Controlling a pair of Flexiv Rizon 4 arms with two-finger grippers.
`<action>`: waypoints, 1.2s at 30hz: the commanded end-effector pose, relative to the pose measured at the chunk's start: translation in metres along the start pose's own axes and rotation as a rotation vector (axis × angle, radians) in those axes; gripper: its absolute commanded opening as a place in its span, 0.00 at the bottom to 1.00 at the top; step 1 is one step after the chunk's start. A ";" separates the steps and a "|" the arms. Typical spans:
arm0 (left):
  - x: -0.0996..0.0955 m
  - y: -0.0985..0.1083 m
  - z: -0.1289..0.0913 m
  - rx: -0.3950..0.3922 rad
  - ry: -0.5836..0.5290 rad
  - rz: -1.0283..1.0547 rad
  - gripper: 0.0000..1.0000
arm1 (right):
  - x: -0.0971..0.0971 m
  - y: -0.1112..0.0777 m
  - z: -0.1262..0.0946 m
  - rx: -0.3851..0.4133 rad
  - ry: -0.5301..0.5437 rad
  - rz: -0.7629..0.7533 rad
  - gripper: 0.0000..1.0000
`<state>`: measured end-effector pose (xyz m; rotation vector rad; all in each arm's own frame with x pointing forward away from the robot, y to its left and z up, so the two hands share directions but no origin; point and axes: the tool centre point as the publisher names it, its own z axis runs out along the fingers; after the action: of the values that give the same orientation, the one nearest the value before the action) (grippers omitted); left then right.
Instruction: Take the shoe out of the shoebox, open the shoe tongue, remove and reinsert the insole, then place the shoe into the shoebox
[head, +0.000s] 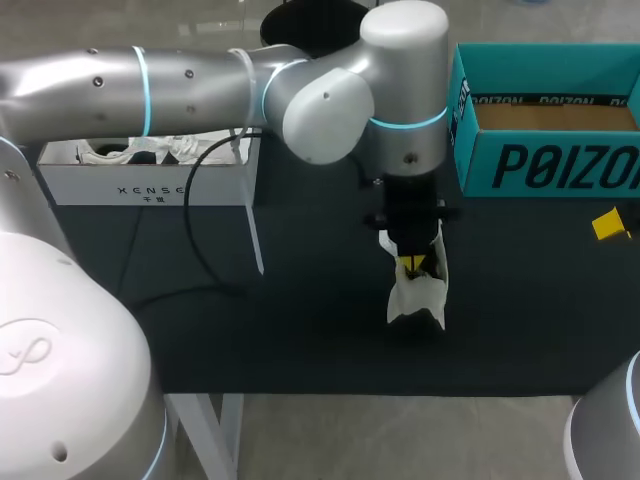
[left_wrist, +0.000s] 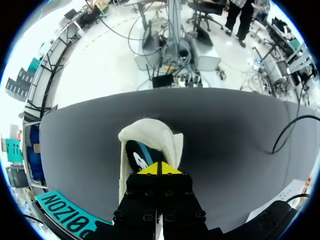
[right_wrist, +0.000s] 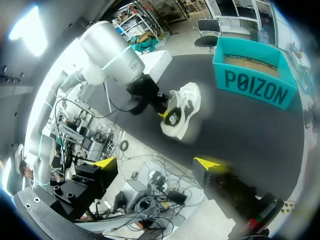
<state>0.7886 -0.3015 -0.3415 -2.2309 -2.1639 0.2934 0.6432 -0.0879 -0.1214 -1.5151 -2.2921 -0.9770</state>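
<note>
White shoe (head: 420, 296) is pinched by the left claw (head: 412, 265), tips pressed together; right claw (right_wrist: 159, 162) spread wide, empty.

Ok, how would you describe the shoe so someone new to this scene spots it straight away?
Start at the open teal cardboard shoebox at the far right of the black table top. Just in front of its left corner, my left gripper points down, shut on a white sneaker with dark panels. It is the only thing held by a gripper; the white rectangular box sits apart, far left.
</note>
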 end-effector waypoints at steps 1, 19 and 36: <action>-0.004 -0.002 0.010 0.009 0.011 0.006 0.00 | 0.002 -0.007 0.000 -0.012 -0.005 0.001 1.00; 0.004 0.000 -0.003 0.010 0.033 0.014 0.00 | 0.002 -0.007 0.000 -0.012 -0.005 0.001 1.00; -0.002 0.005 -0.015 -0.026 0.052 0.055 0.00 | 0.002 -0.007 0.000 -0.012 -0.005 0.001 1.00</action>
<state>0.7977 -0.2973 -0.3185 -2.2875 -2.0940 0.2101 0.6431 -0.0879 -0.1214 -1.5151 -2.2922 -0.9770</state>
